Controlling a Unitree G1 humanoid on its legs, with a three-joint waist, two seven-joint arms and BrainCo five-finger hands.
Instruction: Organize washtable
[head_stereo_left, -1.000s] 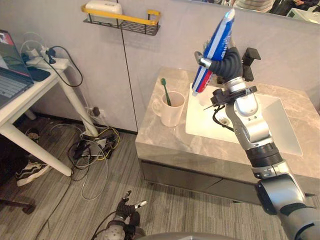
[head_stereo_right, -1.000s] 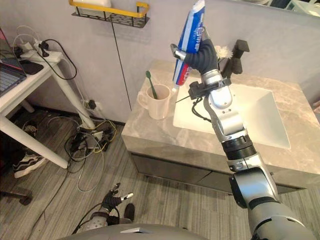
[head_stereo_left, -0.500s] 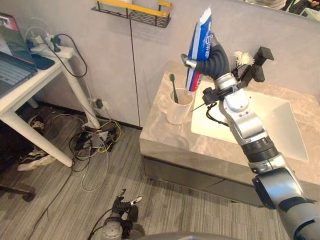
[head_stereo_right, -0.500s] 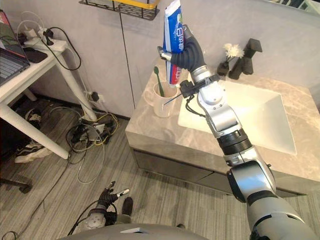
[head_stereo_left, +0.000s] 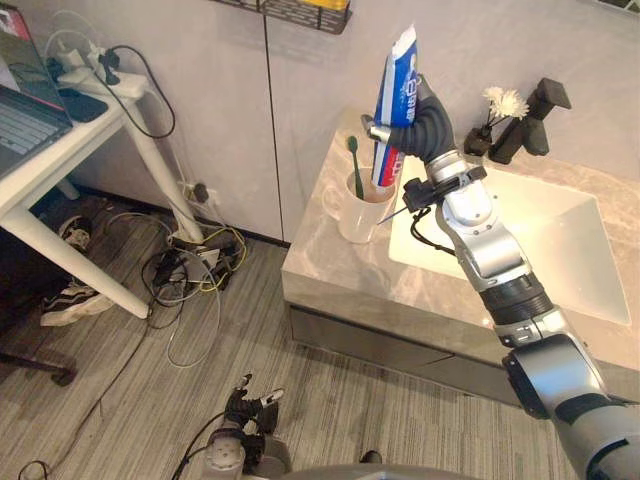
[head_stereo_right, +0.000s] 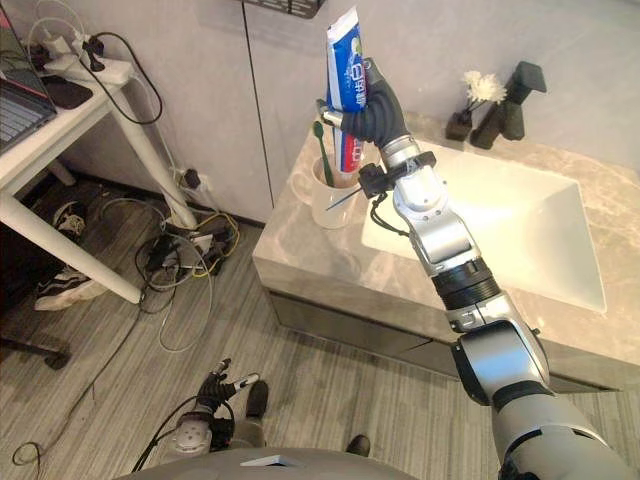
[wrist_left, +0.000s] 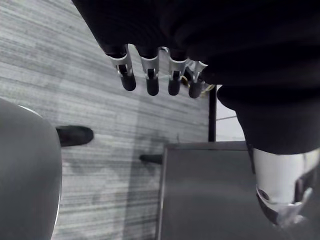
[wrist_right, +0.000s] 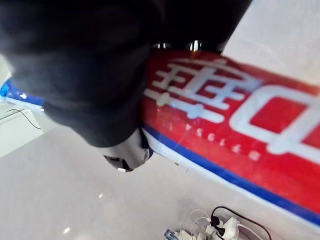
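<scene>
The washtable (head_stereo_left: 330, 265) is the big grey stone top. Its white sink (head_stereo_left: 540, 250) is sunk into it. Your whole view has slid a bit, so the head camera has moved. The table itself has not.

Your right hand (head_stereo_left: 420, 125) is up over the left part of the table. Its fingers are curled tight round the toothpaste tube (head_stereo_left: 397, 85) and pinch it near the middle. Your left hand (wrist_left: 151, 82) hangs low by the floor, at 6 o'clock in the head views. Its fingers are loose and straight, and it holds nothing.

Here is what has changed. A moment ago the bottom end of the tube was over the sink's edge, at 3 o'clock from the cup (head_stereo_left: 355, 215). Now the tube is right over the cup, and its bottom end is at the cup's mouth. It stands almost straight up, with the top pointing to 12 o'clock.

The cup sits at 9 o'clock from the sink. The green toothbrush (head_stereo_left: 354, 165) stands in the cup, at 9 o'clock from the tube.

So I think you are nearly done with this step. You may only need to go down a little and let go.
</scene>
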